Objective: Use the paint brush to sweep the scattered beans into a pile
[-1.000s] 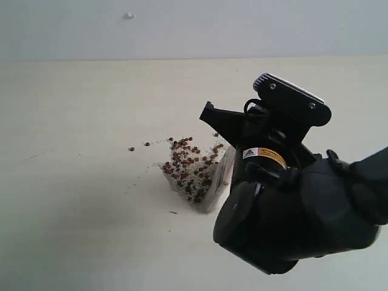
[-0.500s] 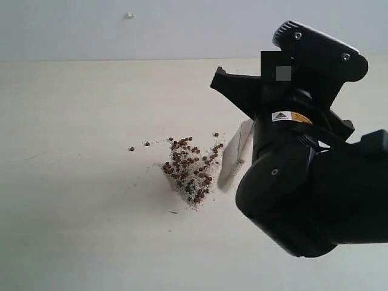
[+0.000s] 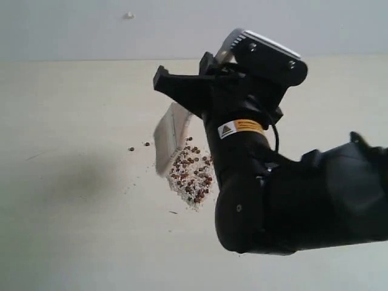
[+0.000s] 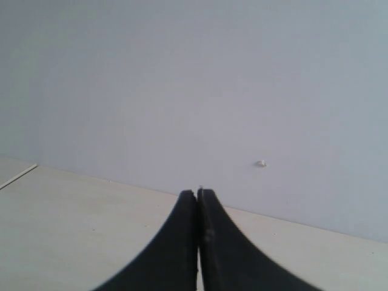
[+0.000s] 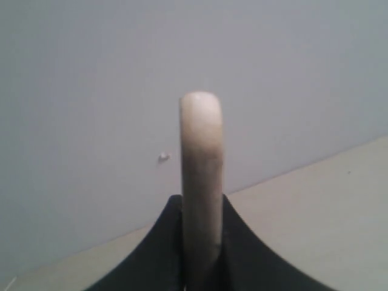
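Note:
The beans [image 3: 191, 173] lie in a small pile mixed with whitish grit at the middle of the pale table [image 3: 73, 212]. Two stray beans [image 3: 131, 148] sit apart to its left. My right gripper [image 3: 185, 91] is shut on the paint brush, whose pale bristles [image 3: 168, 138] hang over the pile's left side, seemingly off the table. In the right wrist view the wooden handle [image 5: 201, 151] sticks up between the jaws of the right gripper [image 5: 201, 203]. My left gripper [image 4: 197, 193] is shut, holds nothing and faces the wall; the exterior view does not show it.
The bulky black right arm [image 3: 291, 200] fills the lower right of the exterior view and hides the table behind it. A plain wall [image 3: 73, 30] with a small white speck [image 3: 128, 15] rises behind the table's far edge.
The right arm has lifted the brush from the pile's right side and swung it leftwards across the pile to its left side. The pile looks unchanged. The left gripper stays shut.

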`<state>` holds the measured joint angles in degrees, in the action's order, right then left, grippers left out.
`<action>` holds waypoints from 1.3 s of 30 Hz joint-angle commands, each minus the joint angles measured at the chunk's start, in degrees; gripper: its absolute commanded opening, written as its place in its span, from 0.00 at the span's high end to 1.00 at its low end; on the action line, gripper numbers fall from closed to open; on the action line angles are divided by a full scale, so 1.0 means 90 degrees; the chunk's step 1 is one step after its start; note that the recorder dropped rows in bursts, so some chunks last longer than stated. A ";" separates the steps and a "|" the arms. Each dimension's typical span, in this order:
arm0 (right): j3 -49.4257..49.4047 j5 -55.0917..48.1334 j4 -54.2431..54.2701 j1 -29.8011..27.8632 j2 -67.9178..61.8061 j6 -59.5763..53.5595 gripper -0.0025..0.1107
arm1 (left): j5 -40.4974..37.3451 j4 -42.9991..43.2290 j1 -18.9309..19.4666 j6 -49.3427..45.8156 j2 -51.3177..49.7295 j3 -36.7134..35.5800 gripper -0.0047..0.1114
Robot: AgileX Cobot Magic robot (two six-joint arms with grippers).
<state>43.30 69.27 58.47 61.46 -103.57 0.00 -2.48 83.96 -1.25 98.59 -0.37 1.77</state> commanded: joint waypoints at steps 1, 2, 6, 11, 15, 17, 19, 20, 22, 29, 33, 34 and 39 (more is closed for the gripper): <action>0.0527 0.0077 -0.0679 -0.0016 -0.0816 0.0647 0.98 | -0.0025 -0.0022 0.0015 0.0040 0.0042 -0.0022 0.96; 0.0717 0.0077 -0.0816 -0.0016 -0.1005 0.0715 0.98 | -0.0025 -0.0022 0.0015 0.0040 0.0042 -0.0022 0.96; 0.1542 0.0077 -0.0787 -0.0016 -0.1659 0.0786 0.98 | -0.0025 -0.0022 0.0015 0.0040 0.0042 -0.0022 0.96; 0.2668 0.0077 -0.0193 -0.0016 -0.2356 0.0383 0.98 | -0.0025 -0.0022 0.0015 0.0040 0.0042 -0.0022 0.96; 0.3367 0.0077 0.0273 -0.0016 -0.2805 -0.0304 0.98 | -0.0025 -0.0022 0.0015 0.0040 0.0042 -0.0022 0.96; 0.3644 0.0077 0.0420 -0.0028 -0.2974 -0.0598 0.98 | -0.0025 -0.0022 0.0015 0.0040 0.0042 -0.0022 0.96; 0.3822 -0.0032 0.0610 -0.0039 -0.3072 -0.1007 0.98 | -0.0025 -0.0022 0.0015 0.0040 0.0042 -0.0022 0.96; 0.3884 -0.0059 0.0782 -0.0039 -0.3087 -0.1198 0.98 | -0.0025 -0.0022 0.0015 0.0040 0.0042 -0.0022 0.96; 0.3938 -0.0059 0.1188 -0.0039 -0.3122 -0.1597 0.98 | -0.0025 -0.0022 0.0015 0.0040 0.0042 -0.0022 0.96; 0.3938 -0.0059 0.2350 -0.0039 -0.3079 -0.2751 0.98 | -0.0025 -0.0022 0.0015 0.0040 0.0042 -0.0022 0.96; 0.3938 0.0001 0.2797 -0.0027 -0.2927 -0.3699 0.98 | -0.0025 -0.0022 0.0015 0.0040 0.0042 -0.0022 0.96; 0.3938 0.0049 0.2898 -0.0027 -0.2855 -0.3974 0.98 | -0.0025 -0.0022 0.0015 0.0040 0.0042 -0.0022 0.96; 0.3938 0.0077 0.3191 -0.0027 -0.2567 -0.5215 0.98 | -0.0025 -0.0022 0.0015 0.0040 0.0042 -0.0022 0.96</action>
<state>78.74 69.56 84.83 61.46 -128.21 -39.88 -2.48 83.96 -1.25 98.59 -0.37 1.77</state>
